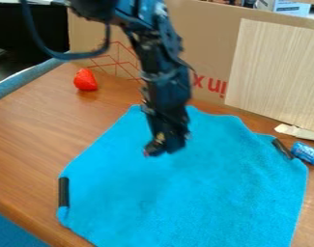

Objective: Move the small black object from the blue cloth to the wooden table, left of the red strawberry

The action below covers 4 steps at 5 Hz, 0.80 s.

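The black gripper [163, 146] hangs over the upper middle of a bright blue cloth [204, 188], pointing down; whether it touches the cloth is unclear. The cloth lies spread out on the brown wooden table [30, 140], one corner pointing toward the back beneath the arm. A short black strip [64, 192] lies at the cloth's left corner. Another dark strip [283, 148] sits at its right corner, beside a small blue can-like object [306, 153]. A red strawberry-like object [85, 80] rests at the back left of the table.
A cardboard panel [207, 29] stands along the back, with a pale wood-grain board [275, 72] against it at the right. A torn whitish piece [298, 132] lies below that board. A dark cable [62, 56] loops from the arm at the upper left.
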### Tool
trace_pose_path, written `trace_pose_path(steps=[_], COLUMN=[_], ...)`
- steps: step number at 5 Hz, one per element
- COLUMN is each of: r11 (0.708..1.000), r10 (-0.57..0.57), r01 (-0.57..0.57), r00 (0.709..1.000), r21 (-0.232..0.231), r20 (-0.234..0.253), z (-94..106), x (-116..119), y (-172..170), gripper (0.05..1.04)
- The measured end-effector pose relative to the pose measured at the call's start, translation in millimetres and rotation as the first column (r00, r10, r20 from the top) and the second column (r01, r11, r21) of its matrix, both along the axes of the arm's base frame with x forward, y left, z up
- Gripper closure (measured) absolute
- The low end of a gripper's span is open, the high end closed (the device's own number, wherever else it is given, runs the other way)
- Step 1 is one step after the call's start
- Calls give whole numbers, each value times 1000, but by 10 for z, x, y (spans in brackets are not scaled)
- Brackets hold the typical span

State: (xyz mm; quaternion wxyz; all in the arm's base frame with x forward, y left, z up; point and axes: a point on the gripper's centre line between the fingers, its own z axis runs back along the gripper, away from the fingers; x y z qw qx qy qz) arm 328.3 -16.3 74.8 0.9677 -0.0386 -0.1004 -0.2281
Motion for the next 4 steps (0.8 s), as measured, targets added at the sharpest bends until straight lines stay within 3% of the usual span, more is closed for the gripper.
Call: trace_pose_path(steps=[2,4], r11=[982,957], r10=[185,289], r01=[-185,-289], r00=[983,957], r21=[-24,-9], r20=[-8,8], z=[-64,-143], x=[446,881], y=[676,1011], gripper=[549,549])
